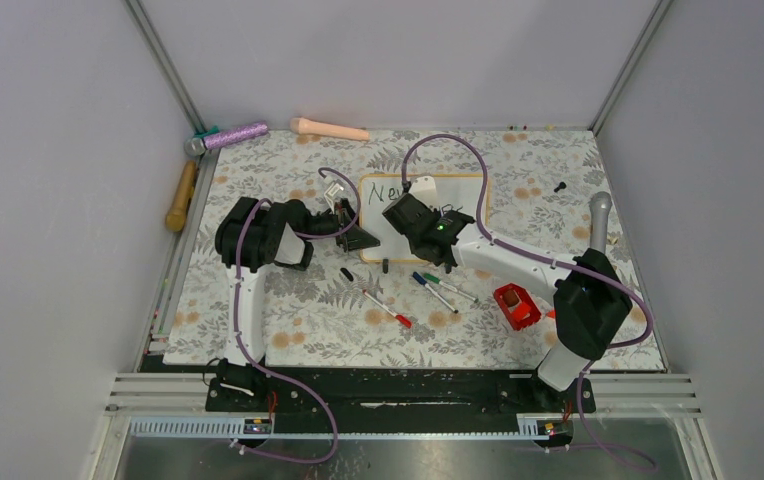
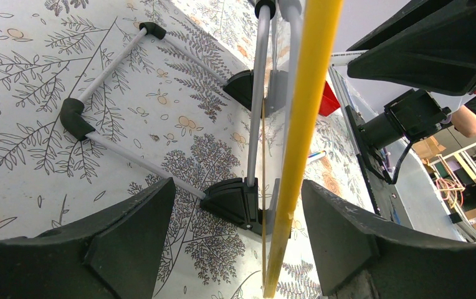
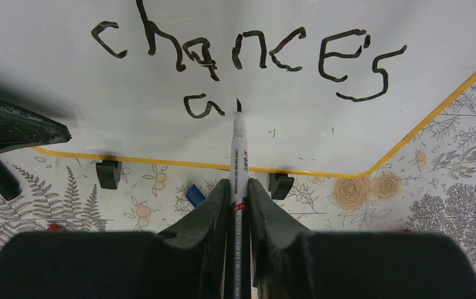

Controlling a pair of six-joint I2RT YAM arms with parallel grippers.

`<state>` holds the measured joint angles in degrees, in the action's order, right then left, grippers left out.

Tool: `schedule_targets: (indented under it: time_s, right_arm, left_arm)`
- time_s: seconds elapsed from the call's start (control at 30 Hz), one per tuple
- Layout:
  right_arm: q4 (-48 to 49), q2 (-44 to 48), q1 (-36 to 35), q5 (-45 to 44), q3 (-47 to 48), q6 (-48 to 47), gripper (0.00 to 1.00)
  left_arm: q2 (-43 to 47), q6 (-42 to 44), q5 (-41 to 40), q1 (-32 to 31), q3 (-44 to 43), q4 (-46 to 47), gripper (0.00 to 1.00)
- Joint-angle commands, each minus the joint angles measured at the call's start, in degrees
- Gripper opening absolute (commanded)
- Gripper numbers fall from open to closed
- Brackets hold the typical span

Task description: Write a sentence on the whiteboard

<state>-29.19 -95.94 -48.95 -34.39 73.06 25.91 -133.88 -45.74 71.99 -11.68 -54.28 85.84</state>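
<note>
The whiteboard [image 1: 458, 190] stands tilted on the floral table, with "New" on its top line. In the right wrist view, the whiteboard [image 3: 48, 75] reads "chances" with a lone "a" [image 3: 197, 106] below. My right gripper [image 3: 238, 184] is shut on a black marker [image 3: 238, 149], whose tip touches the board just right of the "a". It is hidden in the top view [image 1: 428, 232]. My left gripper [image 1: 356, 237] is at the board's left edge. In the left wrist view it [image 2: 238, 187] is open, with the board's frame edge [image 2: 298, 143] between the fingers, untouched.
Loose markers [image 1: 388, 308] [image 1: 436, 290] and black caps [image 1: 346, 273] lie in front of the board. A red box [image 1: 515, 305] sits at the right. A purple stick [image 1: 233, 135], a peach cylinder [image 1: 330, 128] and a wooden handle [image 1: 181, 196] lie at the back left. A wire stand [image 2: 98, 81] props the board.
</note>
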Motion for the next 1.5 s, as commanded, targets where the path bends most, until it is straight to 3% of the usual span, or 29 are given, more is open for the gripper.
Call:
schedule_targets:
  time_s: [0.0,0.43,1.13,1.47]
  right_arm:
    - [0.20,0.85,0.76,-2.05,1.71,-0.19,0.00]
    - [-0.63,-0.25,1.88,-2.26,4.65,-1.04,0.00]
    - [-0.63,1.59,1.85,0.28,-0.79,1.60,0.00]
    - [-1.51,1.21,2.61,-2.35,2.78,-0.36,0.00]
  left_arm:
    - [-0.59,0.12,0.50,0.17,0.32,-1.56,0.77]
    - [-0.62,0.12,0.44,0.17,0.32,-1.56,0.77]
    - [-0.61,0.12,0.44,0.17,0.32,-1.58,0.77]
    - [-0.59,0.11,0.48,0.17,0.32,-1.59,0.77]
